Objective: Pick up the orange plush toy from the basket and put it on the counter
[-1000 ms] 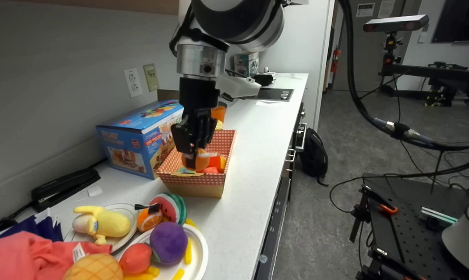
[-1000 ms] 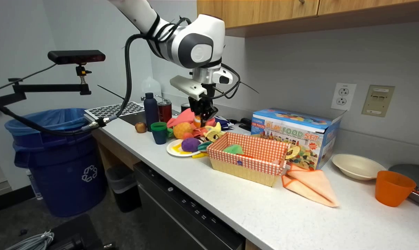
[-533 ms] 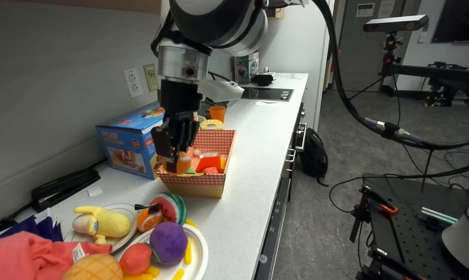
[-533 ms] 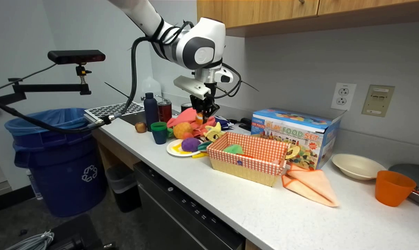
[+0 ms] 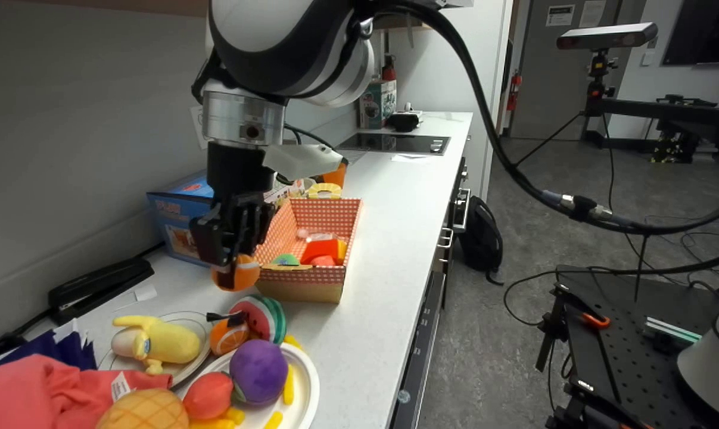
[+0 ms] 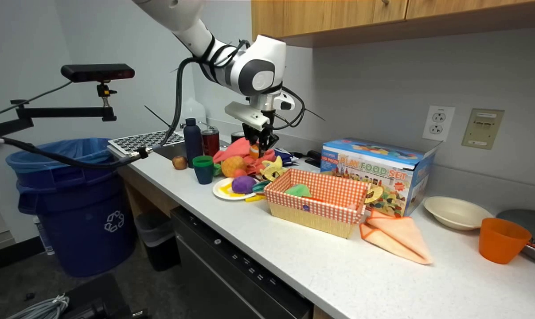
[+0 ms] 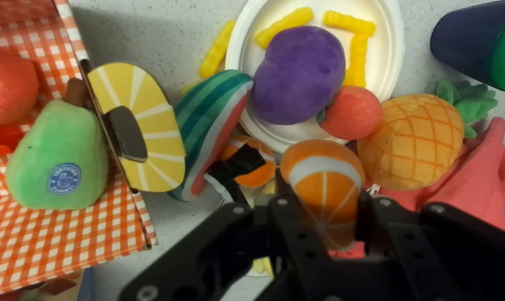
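Observation:
The orange plush toy [image 5: 247, 274] is a round orange-slice shape with white lines. My gripper [image 7: 322, 190] is shut on it, with one finger on each side of the toy [image 7: 324, 167] in the wrist view. The gripper also shows in both exterior views [image 5: 235, 269] [image 6: 259, 148]. It holds the toy outside the basket, above the counter [image 5: 389, 238], near the toy fruit. The tan basket [image 5: 302, 289] with a red checked lining stands beside it and also shows in the wrist view [image 7: 72, 238]. A green pear [image 7: 60, 159] and red pieces lie inside the basket.
A watermelon slice [image 7: 212, 129] and another orange toy [image 7: 256, 175] with black tape lie by the basket. A white plate [image 7: 396, 37] holds a purple plush [image 7: 298, 75]. A pineapple [image 7: 411, 142], pink cloth [image 7: 470, 184] and banana [image 5: 168, 342] are close. A blue box [image 5: 180, 223] stands behind.
My gripper has carried the orange plush toy across outside the basket, toward the wall and the toy fruit, and a little lower. The basket and the other toys have not moved.

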### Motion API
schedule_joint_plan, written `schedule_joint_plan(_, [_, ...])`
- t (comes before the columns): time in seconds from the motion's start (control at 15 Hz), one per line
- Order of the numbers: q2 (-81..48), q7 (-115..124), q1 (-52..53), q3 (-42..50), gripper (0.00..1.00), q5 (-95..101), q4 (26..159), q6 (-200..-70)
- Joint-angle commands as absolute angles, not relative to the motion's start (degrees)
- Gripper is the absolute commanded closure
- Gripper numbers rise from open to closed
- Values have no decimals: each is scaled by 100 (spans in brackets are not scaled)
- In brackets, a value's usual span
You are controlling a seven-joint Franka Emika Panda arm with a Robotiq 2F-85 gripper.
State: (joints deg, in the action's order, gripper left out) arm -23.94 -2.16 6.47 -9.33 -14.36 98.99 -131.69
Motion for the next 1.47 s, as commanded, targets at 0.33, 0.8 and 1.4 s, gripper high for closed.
schedule_joint_plan(0.33, [-2364, -443, 570, -998, 2, -1484, 9762, -13066])
schedule_joint_plan(0.8, [-1938, -396, 451, -888, 0, -1477, 10093, -12986])
schedule_joint_plan(1.4, [-1438, -389, 351, -782, 0, -1530, 10472, -12842])
